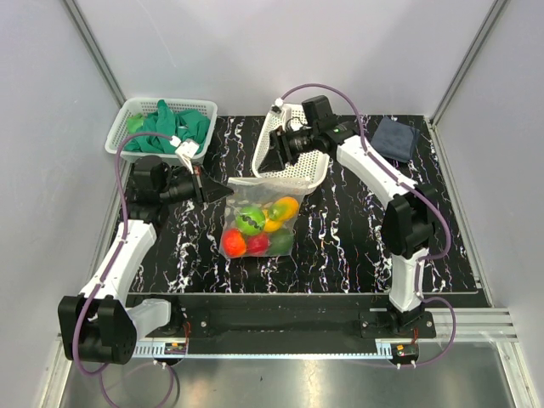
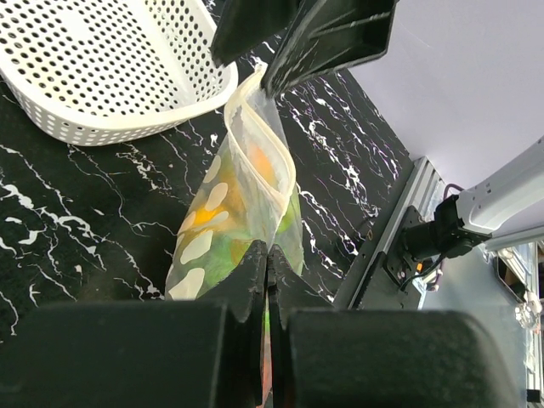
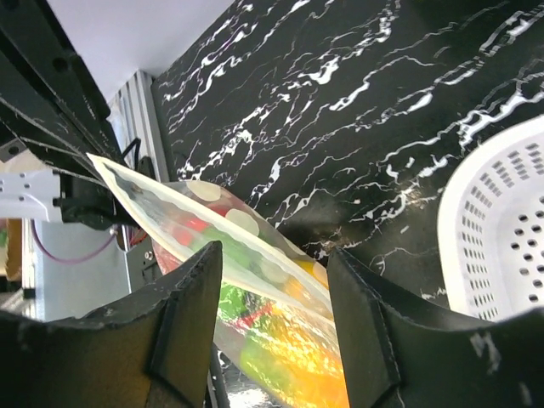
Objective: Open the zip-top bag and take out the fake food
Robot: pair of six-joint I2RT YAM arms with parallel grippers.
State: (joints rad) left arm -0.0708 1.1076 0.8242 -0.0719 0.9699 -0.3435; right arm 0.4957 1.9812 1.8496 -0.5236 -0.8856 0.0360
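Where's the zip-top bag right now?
Top view: the zip-top bag hangs over mid-table, just in front of the centre white basket, its far-left corner pinched in the left gripper.

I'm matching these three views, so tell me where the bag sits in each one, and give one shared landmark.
Top external: bag in mid-frame, hanging with coloured food inside.
Left wrist: bag in the centre, stretching from bottom middle towards the top.
Right wrist: bag lower left of centre, slanting down to the right.
Landmark: the white basket next to the bag.
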